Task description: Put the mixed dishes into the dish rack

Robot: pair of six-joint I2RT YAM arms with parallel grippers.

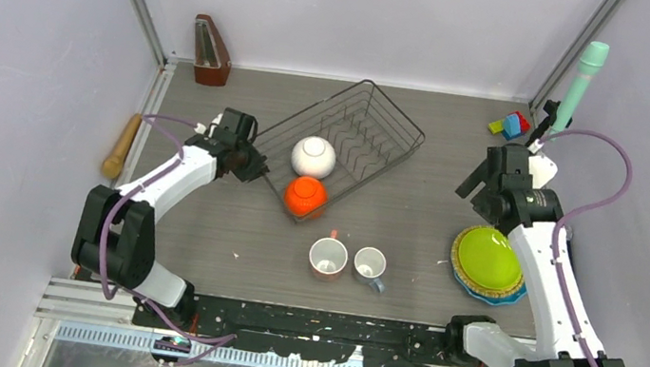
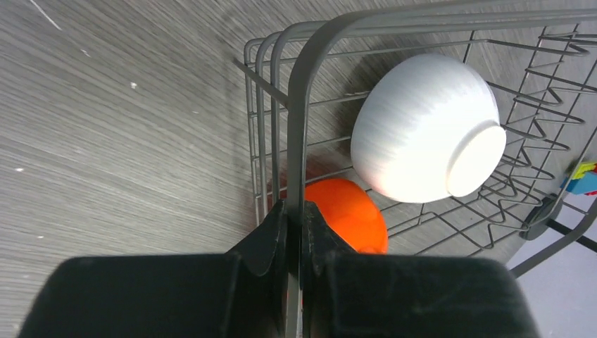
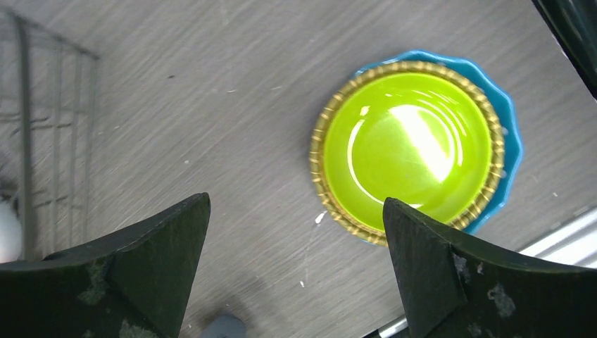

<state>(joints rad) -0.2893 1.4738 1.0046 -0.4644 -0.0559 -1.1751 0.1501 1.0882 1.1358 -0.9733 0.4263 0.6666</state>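
The left gripper [image 2: 296, 211] is pinched tight on the left short-side rim of the dish rack [image 2: 310, 63], which sits at an angle on the middle of the table. Inside the rack the white bowl [image 2: 422, 127] lies foot-up, with the orange bowl [image 2: 348, 215] just beside it at the near corner. The right gripper [image 3: 296, 201] hangs with its jaws spread wide, near the lime-green plate [image 3: 408, 144] stacked on the yellow and blue ones. The pink mug [image 1: 328, 257] and the grey mug [image 1: 370, 265] stand side by side on the table in front of the rack.
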